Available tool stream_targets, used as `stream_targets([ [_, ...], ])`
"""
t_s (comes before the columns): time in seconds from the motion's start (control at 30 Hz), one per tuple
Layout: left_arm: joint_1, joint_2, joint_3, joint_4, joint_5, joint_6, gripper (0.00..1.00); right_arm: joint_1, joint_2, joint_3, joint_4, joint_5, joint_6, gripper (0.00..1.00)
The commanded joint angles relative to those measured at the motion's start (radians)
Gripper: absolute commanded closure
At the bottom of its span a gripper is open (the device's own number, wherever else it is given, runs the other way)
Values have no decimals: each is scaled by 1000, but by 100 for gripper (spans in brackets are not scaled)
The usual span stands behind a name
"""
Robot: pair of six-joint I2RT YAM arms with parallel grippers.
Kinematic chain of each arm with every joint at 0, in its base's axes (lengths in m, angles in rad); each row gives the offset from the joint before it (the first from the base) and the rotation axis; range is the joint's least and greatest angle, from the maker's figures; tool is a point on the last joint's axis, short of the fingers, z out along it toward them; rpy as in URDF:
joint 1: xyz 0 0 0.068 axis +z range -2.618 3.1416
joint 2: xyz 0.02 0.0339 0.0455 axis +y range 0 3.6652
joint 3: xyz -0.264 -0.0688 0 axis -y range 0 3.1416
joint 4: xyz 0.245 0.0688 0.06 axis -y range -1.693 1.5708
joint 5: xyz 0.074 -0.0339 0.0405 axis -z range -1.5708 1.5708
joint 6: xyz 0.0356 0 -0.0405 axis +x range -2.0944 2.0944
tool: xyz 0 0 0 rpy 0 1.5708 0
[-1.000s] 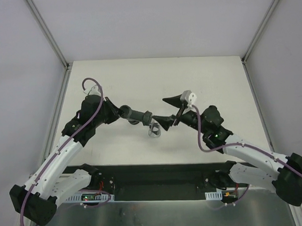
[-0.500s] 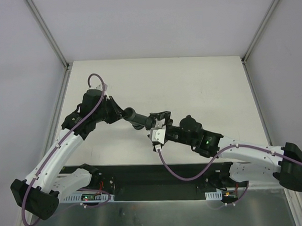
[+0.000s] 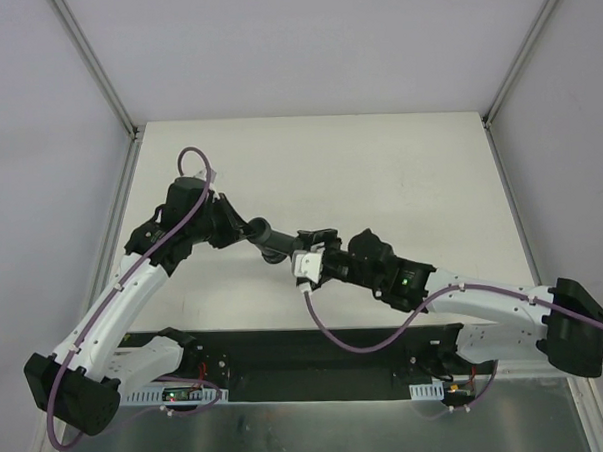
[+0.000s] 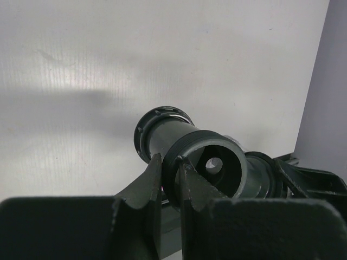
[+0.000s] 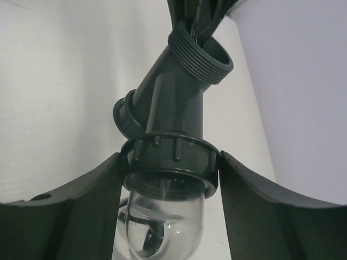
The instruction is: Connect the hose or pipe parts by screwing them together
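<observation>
My left gripper [image 3: 246,229] [image 4: 169,162] holds the dark grey branched pipe fitting [image 3: 272,237] [image 4: 165,127] above the table. It is shut on the wall of one round socket, one finger inside the rim and one outside. In the right wrist view the fitting [image 5: 173,97] runs down to a ribbed dark collar [image 5: 171,157] with the clear connector [image 5: 162,216] in it. My right gripper [image 3: 313,249] [image 5: 171,158] is shut on that collar, a finger touching each side. In the top view the connector is hidden under the right gripper.
The white table [image 3: 399,162] is bounded by grey walls with metal rails at the left [image 3: 120,204] and right [image 3: 510,187]. A black base plate [image 3: 307,351] lies at the near edge. A purple cable [image 3: 331,325] loops under the right arm.
The right arm swung left from beside the fitting, turned its wrist over and brought its wide-open jaws in onto the collar. The left arm shifted only slightly, still holding the fitting.
</observation>
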Motion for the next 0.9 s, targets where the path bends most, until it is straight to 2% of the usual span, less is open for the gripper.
stream_targets([
  [0.0,3,-80,-20,193,77,-34,100,-129,17,9,146,-176,452,68],
  [0.1,3,-175,-139,324,28,-39,100,-229,46,-26,272,-278,673,71],
  [0.13,3,-194,-165,391,18,-33,100,-265,57,-29,316,-298,808,71],
  [0.27,-4,-239,-246,494,27,56,100,-348,155,-21,445,-416,1148,75],
  [0.33,-8,-265,-274,531,6,90,100,-390,197,-32,548,-452,1260,75],
  [0.37,-10,-280,-310,564,-6,107,100,-402,212,-34,579,-458,1390,75],
  [0.47,-11,-341,-379,631,-75,112,100,-454,264,-31,652,-476,1590,70],
  [0.5,-11,-348,-383,632,-81,118,100,-462,273,-31,671,-495,1613,63],
  [0.63,-11,-300,-325,562,-69,116,100,-464,208,-46,676,-483,1552,32],
  [0.7,-11,-254,-256,466,-71,107,100,-460,154,-54,622,-448,1426,4],
  [0.8,-10,-192,-151,364,-83,101,100,-410,21,-38,437,-337,1212,4],
  [0.83,-10,-175,-127,303,-86,101,100,-373,-30,-28,348,-314,1052,4],
  [0.87,-8,-147,-86,278,-83,98,100,-356,-50,-12,312,-297,988,4],
])
